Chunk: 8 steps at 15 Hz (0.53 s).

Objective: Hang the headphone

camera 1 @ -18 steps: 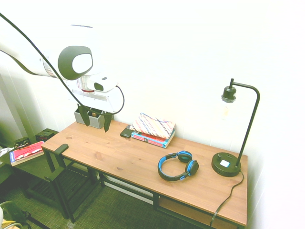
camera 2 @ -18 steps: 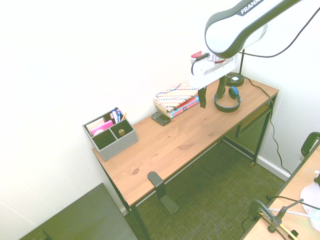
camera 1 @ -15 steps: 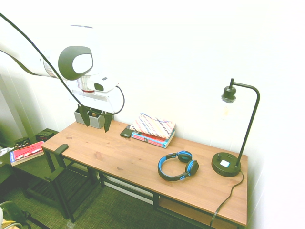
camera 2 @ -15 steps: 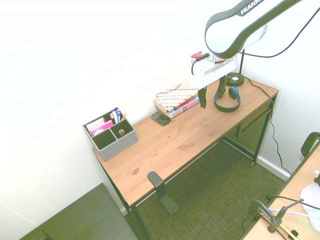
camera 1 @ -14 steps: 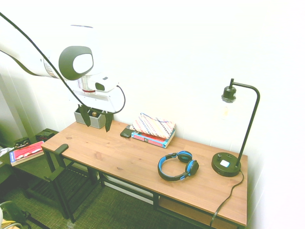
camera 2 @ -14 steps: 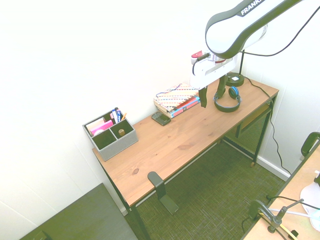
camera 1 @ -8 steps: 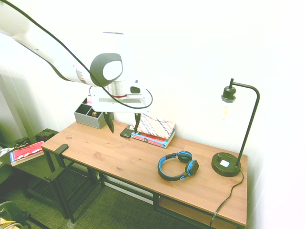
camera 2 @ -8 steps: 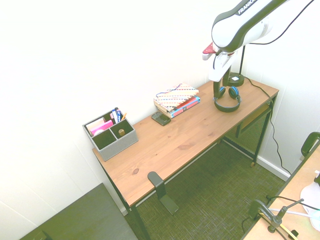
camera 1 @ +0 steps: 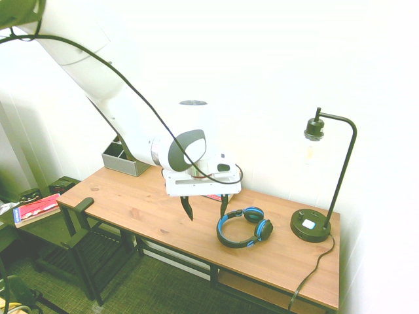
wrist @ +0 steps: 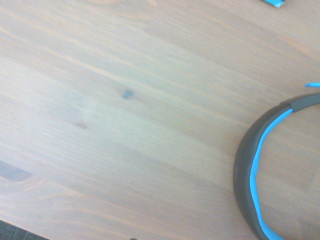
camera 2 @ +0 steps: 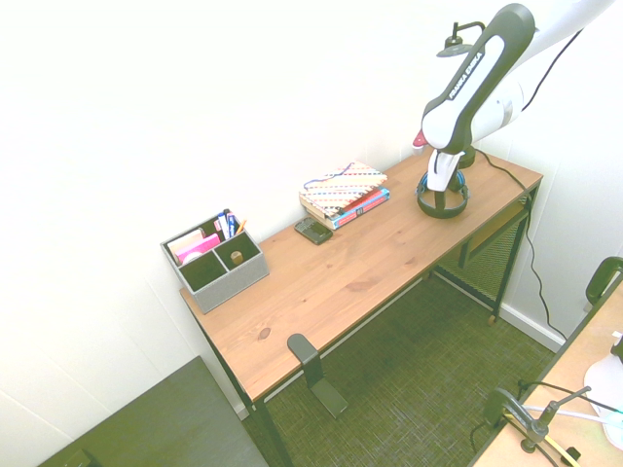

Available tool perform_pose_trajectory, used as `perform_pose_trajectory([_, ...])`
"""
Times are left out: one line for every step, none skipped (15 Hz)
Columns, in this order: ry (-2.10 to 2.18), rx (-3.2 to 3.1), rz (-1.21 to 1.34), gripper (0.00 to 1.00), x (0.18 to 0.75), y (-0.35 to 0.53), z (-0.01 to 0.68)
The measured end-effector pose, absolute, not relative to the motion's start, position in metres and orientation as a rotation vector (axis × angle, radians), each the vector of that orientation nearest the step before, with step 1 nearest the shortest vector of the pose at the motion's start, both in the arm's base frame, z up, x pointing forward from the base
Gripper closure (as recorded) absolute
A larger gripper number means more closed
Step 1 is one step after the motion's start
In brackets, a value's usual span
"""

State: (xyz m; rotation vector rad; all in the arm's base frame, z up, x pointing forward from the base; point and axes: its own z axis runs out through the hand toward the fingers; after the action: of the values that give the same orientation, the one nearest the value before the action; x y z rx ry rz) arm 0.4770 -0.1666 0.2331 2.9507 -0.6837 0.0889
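Note:
The headphone (camera 1: 244, 227) lies flat on the wooden desk (camera 1: 150, 209), black with blue trim, its ear cups toward the lamp. My gripper (camera 1: 206, 209) hangs well above the desk right beside the headband, on the side away from the lamp. Its two dark fingers (camera 1: 188, 209) point down and stand wide open with nothing between them. In the second exterior view the arm covers part of the headphone (camera 2: 443, 204). A curved stretch of the headband (wrist: 250, 185) shows in the wrist view over bare wood.
A black lamp (camera 1: 310, 226) with a tall bent arm stands past the headphone. Stacked books (camera 2: 346, 193) and a dark phone (camera 2: 313, 231) lie near the wall. A grey organizer (camera 2: 214, 258) sits at the far end. A black hook (camera 2: 304, 355) is fixed to the desk's front edge.
The arm has moved a short way over the desk and come down toward the headphone. The fingers have stayed open.

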Motion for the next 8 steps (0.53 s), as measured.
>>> perform_pose_trajectory([-0.7,2.941,0.07,1.0,0.478,-0.172,0.224])
perform_pose_trajectory([-0.718,2.934,0.054,1.0,0.479,-0.175,0.216])
perform_pose_trajectory([-0.731,2.927,0.045,1.0,0.482,-0.177,0.209])
perform_pose_trajectory([-0.738,2.924,0.039,1.0,0.485,-0.177,0.204])
perform_pose_trajectory([-0.742,2.92,0.035,1.0,0.488,-0.176,0.201])
perform_pose_trajectory([-0.748,2.917,0.031,1.0,0.489,-0.177,0.198])
perform_pose_trajectory([-0.755,2.915,0.028,1.0,0.49,-0.178,0.196])
perform_pose_trajectory([-0.764,2.912,0.025,1.0,0.492,-0.178,0.194])
